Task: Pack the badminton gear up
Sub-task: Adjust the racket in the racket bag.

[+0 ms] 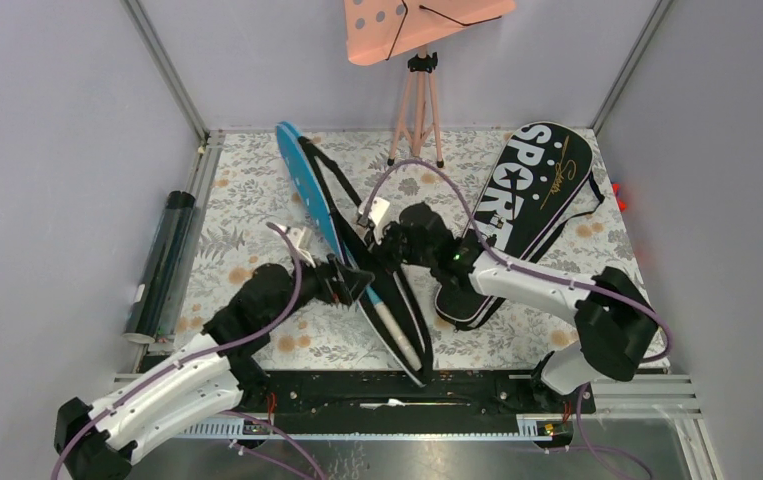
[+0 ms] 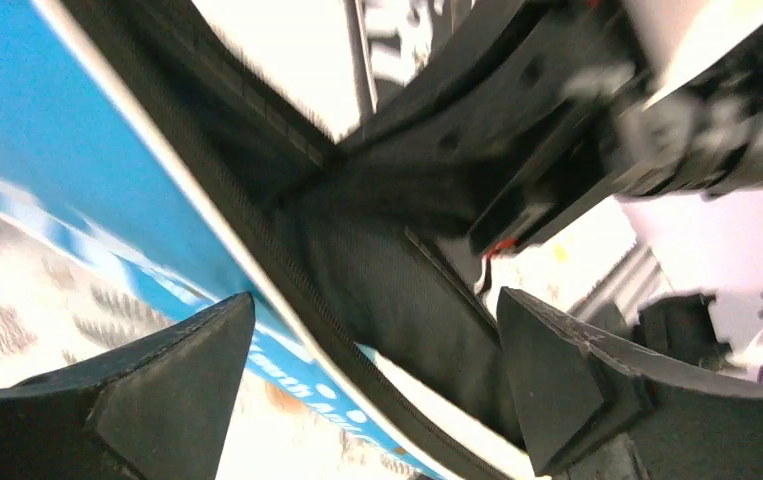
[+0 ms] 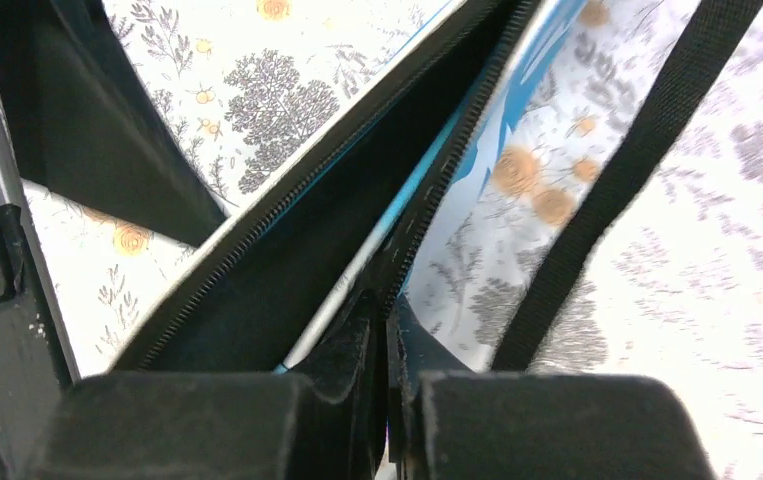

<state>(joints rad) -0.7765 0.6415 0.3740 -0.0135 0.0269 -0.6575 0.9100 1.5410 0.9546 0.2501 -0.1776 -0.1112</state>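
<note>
Fingers of left gripper [image 2: 372,385] spread astride blue bag [image 2: 77,170]; right gripper [image 3: 389,395] pinching its zipper edge [image 3: 454,160].

The tablecloth [image 1: 247,195] is off-white, printed with grey leaf sprigs and small orange blossoms. The blue bag [image 1: 300,175] lying on it is bright sky blue with black trim, a black zip and a black lining. The black bag [image 1: 542,185] carries big white SPORT letters, white dots and thin gold-coloured script. A racket handle [image 1: 397,335] is white. The tube [image 1: 162,260] is glossy black. The board [image 1: 407,20] is salmon pink with pale round dots, and its tripod [image 1: 417,110] is the same pink. The left arm [image 1: 167,385] and right arm [image 1: 527,280] have white shells, black joints and purple cables [image 1: 292,285]. The walls [image 1: 57,150] are pale lilac-grey.
</note>
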